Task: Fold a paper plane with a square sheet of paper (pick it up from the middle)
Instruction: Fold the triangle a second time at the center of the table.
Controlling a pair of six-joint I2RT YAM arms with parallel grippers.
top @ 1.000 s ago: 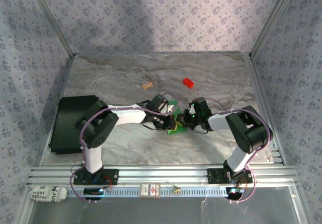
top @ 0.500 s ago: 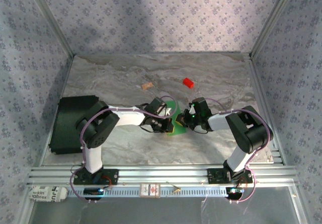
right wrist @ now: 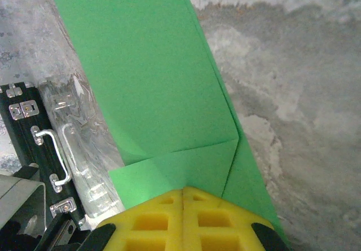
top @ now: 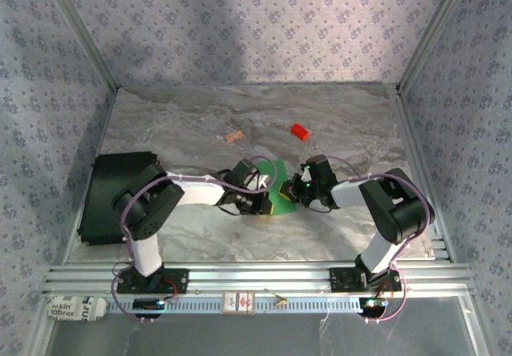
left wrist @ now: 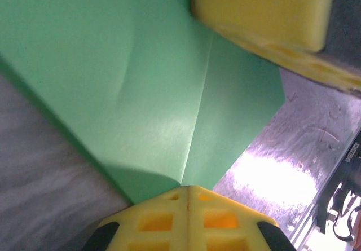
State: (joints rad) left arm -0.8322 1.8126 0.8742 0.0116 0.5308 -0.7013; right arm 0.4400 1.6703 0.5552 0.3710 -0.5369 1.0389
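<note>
Left gripper [left wrist: 188,189] pinches the green paper [left wrist: 141,93] at its crease; right gripper [right wrist: 183,190] pinches a folded edge.

**Odds and ends around the jaws**

A small red block [top: 299,132] lies beyond the right jaws, apart from them. A tan cork-like piece [top: 234,137] sits beyond the left jaws. A black case [top: 112,196] rests well to the left of both, on the grey marbled surface [top: 184,108]. Patterned walls [top: 256,28] stand behind.
</note>
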